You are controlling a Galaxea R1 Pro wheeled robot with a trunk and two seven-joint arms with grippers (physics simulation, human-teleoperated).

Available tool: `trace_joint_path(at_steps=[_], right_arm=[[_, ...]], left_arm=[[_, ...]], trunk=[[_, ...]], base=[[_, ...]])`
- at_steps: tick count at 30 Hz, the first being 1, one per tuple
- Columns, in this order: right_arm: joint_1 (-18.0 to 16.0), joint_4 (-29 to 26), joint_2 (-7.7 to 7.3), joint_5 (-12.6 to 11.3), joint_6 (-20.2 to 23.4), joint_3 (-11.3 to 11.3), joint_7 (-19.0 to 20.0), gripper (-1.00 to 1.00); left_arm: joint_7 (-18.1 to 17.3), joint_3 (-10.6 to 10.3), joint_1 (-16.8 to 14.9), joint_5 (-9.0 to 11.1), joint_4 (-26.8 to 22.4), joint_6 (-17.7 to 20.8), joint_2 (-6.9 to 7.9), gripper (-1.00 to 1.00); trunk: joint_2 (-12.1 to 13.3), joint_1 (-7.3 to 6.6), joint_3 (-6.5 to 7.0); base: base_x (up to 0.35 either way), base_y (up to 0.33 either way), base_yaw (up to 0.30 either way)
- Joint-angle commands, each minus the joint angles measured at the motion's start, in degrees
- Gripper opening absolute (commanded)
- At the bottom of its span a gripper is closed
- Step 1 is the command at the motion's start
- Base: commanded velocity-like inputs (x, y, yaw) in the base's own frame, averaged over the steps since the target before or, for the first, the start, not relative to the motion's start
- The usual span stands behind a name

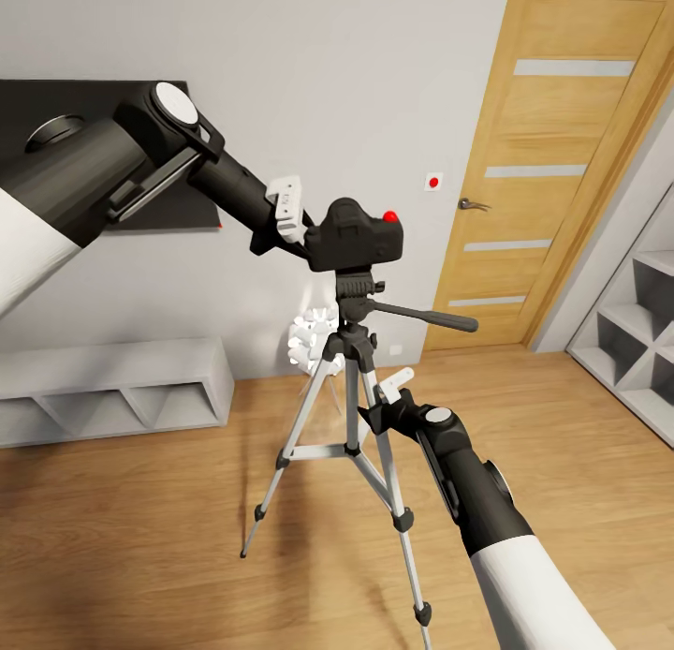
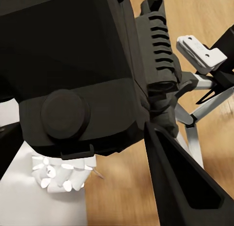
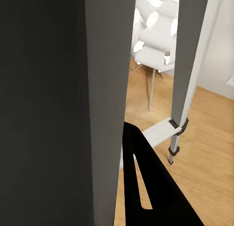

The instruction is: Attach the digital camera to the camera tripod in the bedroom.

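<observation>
The black digital camera (image 1: pixel 360 240), red button on top, sits right on the dark head of the camera tripod (image 1: pixel 354 299). My left gripper (image 1: pixel 314 236) reaches in from the upper left and is shut on the camera's side. In the left wrist view the camera body (image 2: pixel 73 65) is very close, with a black finger (image 2: pixel 185 187) on each side of it. The tripod stands upright on the wood floor, its pan handle (image 1: pixel 426 317) pointing right. Low down, my right gripper (image 1: pixel 374 408) is shut on the tripod just under the leg hub. A silver leg (image 3: pixel 187 65) shows in the right wrist view.
A wooden door (image 1: pixel 552 163) is at the back right, beside white cube shelving (image 1: pixel 637 332). A low grey shelf (image 1: pixel 112 388) runs along the wall at left under a black wall TV (image 1: pixel 56 125). A white lamp (image 1: pixel 314 341) stands behind the tripod.
</observation>
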Motion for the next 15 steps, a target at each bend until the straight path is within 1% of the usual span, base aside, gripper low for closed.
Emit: trace_joint_path(at_steps=[1, 2, 3, 15], right_arm=[[0.0, -0.1, 0.03, 1.0, 0.1, -0.1, 0.5, -1.00], [0.0, -0.1, 0.03, 1.0, 0.1, -0.1, 0.5, -1.00], [0.0, -0.1, 0.03, 1.0, 0.1, -0.1, 0.5, -1.00], [0.0, -0.1, 0.03, 1.0, 0.1, -0.1, 0.5, -1.00]], left_arm=[[0.0, -0.3, -0.2, 0.5, 0.0, 0.5, 0.07, -1.00], [0.1, -0.3, -0.2, 0.5, 0.0, 0.5, 0.08, -1.00], [0.1, -0.3, -0.2, 0.5, 0.0, 0.5, 0.07, 1.00], [0.5, -0.2, -0.2, 0.5, 0.0, 0.4, 0.01, 1.00]], trunk=[[-0.1, 0.04, -0.13], [-0.1, 0.04, -0.13], [-0.1, 0.04, -0.13], [-0.1, 0.04, -0.13]], base=[[0.000, 0.000, 0.000], [0.000, 0.000, 0.000], [0.000, 0.000, 0.000], [0.000, 0.000, 0.000]])
